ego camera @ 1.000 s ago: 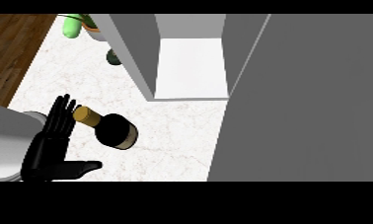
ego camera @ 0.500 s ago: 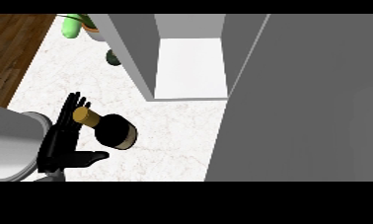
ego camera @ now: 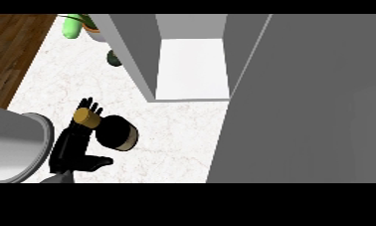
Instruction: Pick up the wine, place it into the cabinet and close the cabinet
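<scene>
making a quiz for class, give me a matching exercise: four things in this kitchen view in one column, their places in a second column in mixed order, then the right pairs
Things:
1. wine bottle
2. cabinet
3. green object
4. left robot hand

Places:
A. top left corner of the counter
B. standing open at the middle, shelf bare
C. lower left, fingers at the bottle's neck
D. standing on the counter, lower left of the cabinet

Pairs: 1-D, 2-B, 3-A, 4-C

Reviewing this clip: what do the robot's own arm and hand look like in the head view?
Only one arm shows, at the view's lower left. Its forearm is a smooth, rounded light grey shell with no cables or markings to be seen. It ends in a black hand with slim black fingers and a short thumb. The other arm and hand are out of view.
</scene>
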Robot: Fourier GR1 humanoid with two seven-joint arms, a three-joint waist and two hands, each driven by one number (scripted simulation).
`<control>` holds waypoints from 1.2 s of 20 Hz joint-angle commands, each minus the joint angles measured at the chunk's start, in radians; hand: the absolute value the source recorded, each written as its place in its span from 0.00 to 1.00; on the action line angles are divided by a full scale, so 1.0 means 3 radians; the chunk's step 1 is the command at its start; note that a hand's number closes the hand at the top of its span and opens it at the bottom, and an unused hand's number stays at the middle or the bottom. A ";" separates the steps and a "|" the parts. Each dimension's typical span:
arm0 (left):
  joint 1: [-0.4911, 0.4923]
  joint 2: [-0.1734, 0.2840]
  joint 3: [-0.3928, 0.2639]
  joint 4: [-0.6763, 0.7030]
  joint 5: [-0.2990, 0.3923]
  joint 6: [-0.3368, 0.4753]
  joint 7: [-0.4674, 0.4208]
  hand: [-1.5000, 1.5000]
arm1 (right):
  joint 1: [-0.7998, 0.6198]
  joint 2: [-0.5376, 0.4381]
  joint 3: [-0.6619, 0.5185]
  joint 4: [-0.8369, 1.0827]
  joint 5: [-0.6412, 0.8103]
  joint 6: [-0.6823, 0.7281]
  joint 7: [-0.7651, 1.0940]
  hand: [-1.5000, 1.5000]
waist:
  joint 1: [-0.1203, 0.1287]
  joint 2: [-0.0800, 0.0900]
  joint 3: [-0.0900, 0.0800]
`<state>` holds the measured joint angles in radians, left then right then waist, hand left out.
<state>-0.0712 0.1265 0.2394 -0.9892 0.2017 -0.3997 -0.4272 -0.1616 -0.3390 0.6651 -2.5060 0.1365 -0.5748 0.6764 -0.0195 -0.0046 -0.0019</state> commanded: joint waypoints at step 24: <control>-0.0129 -0.0122 -0.0092 0.0329 -0.0179 0.0146 -0.0840 1.00 | 0.0327 -0.0314 0.0263 -0.0669 0.0516 -0.0189 0.0085 0.00 | 0.0017 -0.0014 0.0005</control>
<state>-0.1457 0.0838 0.2220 -0.8359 0.1500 -0.3598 -0.6826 -0.1352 -0.3915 0.7115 -2.5035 0.1452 -0.6259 0.6387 -0.0152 -0.0064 -0.0005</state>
